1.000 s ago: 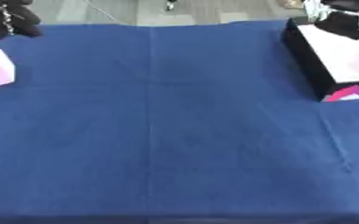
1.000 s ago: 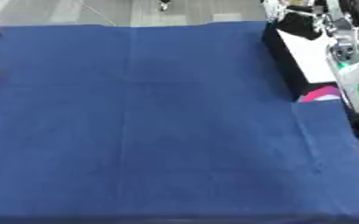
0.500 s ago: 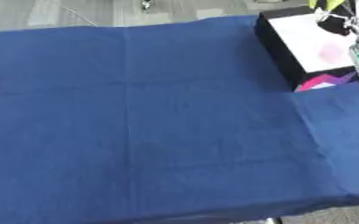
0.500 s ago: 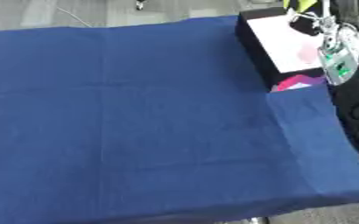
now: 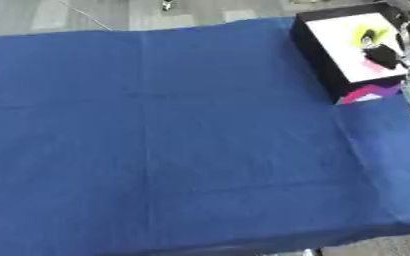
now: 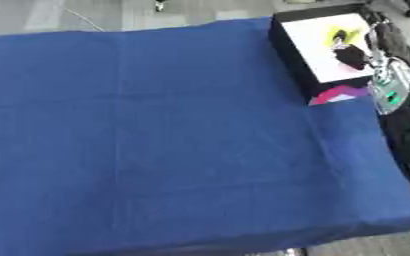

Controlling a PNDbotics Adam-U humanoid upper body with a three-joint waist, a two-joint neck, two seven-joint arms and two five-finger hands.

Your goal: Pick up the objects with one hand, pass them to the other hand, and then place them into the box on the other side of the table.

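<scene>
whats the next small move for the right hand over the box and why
Probably let go and lift away: the right hand sits over the box at the table's far right, with a yellow-green object at the white interior. Whether its fingers are shut on that object is unclear.

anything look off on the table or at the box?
Little stands out. The box sits at the far right edge of the blue cloth, holding a yellow item. A pink and purple design is printed on the box's near side. The right robot hand is over the box; its fingers are unclear.
</scene>
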